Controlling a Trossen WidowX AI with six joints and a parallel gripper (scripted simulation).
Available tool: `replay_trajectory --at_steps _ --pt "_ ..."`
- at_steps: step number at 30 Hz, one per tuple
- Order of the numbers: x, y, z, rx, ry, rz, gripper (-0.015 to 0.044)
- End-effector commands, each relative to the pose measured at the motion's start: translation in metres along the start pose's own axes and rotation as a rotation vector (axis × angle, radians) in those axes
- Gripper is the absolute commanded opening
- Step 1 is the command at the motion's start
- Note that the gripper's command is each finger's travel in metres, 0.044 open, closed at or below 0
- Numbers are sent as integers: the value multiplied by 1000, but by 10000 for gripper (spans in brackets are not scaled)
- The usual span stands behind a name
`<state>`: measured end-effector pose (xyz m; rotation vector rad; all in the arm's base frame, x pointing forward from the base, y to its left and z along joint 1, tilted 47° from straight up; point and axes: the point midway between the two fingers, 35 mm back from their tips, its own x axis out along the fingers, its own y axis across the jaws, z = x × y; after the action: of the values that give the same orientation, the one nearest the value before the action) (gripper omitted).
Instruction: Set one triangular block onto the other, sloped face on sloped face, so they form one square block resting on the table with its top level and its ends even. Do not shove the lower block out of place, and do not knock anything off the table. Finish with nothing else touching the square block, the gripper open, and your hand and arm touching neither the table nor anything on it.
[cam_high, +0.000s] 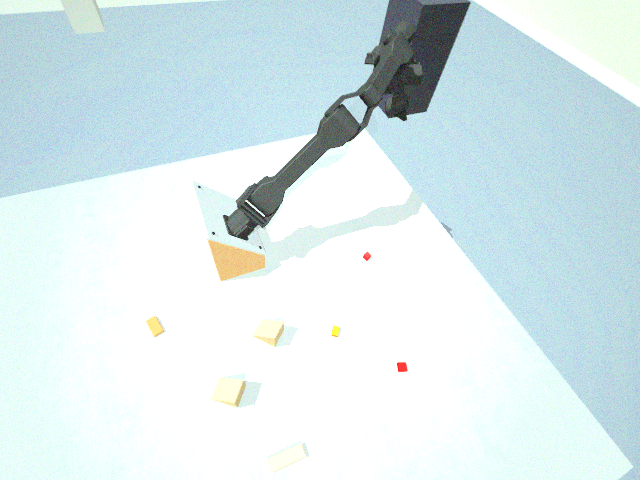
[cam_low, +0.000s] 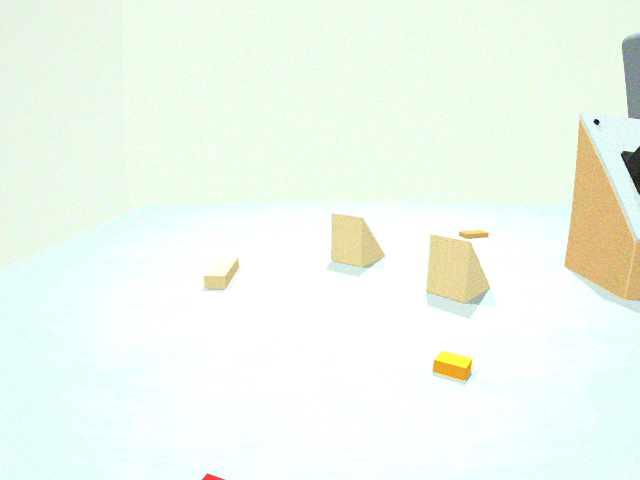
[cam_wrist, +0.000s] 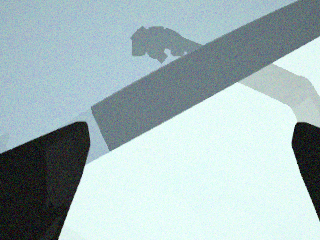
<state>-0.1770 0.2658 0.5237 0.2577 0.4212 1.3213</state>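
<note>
Two tan triangular blocks stand apart on the table. The one nearer the ramp (cam_high: 269, 331) (cam_low: 447, 268) and the other block (cam_high: 229, 391) (cam_low: 346, 240) each show an upright face towards the exterior camera, with the slope falling to the right in that view. Neither block is in the wrist view. My gripper (cam_high: 235, 229) (cam_wrist: 194, 133) is open, with nothing between its fingers. It hangs by the dark box beyond the table's edge in the top view, well away from both blocks.
A large ramp (cam_high: 237, 259) (cam_low: 599, 222) has an orange side. Small items lie about: an orange brick (cam_high: 155, 326) (cam_low: 473, 234), a yellow brick (cam_high: 335, 331) (cam_low: 452, 365), two red cubes (cam_high: 367, 256) (cam_high: 402, 366) and a cream bar (cam_high: 287, 457) (cam_low: 222, 272).
</note>
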Motion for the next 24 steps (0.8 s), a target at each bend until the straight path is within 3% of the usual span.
replay_trajectory --at_steps 1,5,12,24 --pt "1 0 0 -2 0 -2 426" --pt "21 -9 -2 -50 0 -55 440" --pt "90 -55 -6 -197 27 -244 440" --pt "188 -190 -1 -377 176 -580 440"
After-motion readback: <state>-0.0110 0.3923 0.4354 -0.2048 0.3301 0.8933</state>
